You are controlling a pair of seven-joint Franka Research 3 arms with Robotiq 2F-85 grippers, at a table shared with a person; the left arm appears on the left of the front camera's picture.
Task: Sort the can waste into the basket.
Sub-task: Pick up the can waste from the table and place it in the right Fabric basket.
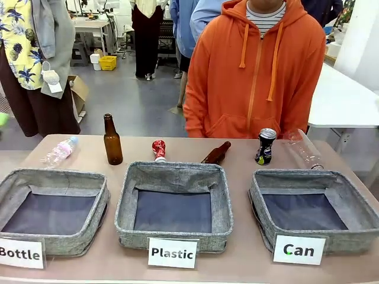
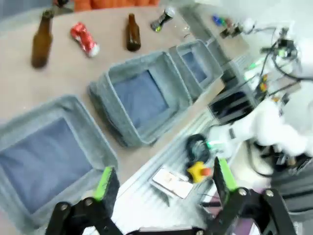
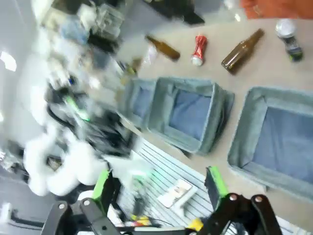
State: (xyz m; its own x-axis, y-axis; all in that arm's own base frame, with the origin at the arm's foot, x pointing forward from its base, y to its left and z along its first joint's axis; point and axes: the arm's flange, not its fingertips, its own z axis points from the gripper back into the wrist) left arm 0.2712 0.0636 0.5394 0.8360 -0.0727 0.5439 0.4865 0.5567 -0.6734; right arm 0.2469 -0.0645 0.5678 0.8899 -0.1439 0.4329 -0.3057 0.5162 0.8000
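Tan table [image 1: 237,266] with grey, brown, red and black things.
The Can basket [image 1: 296,176] is grey woven fabric with a dark blue-grey lining; its label [image 1: 299,249] is white with black letters. The crushed can [image 1: 159,149] is red with silver ends. The other can [image 1: 266,147] is black, silver-topped, with colourful marks. The upright bottle [image 1: 112,141] is brown. A person's hoodie [image 1: 254,83] is orange. The left gripper [image 2: 161,169] and right gripper [image 3: 155,174] are black with green pads.
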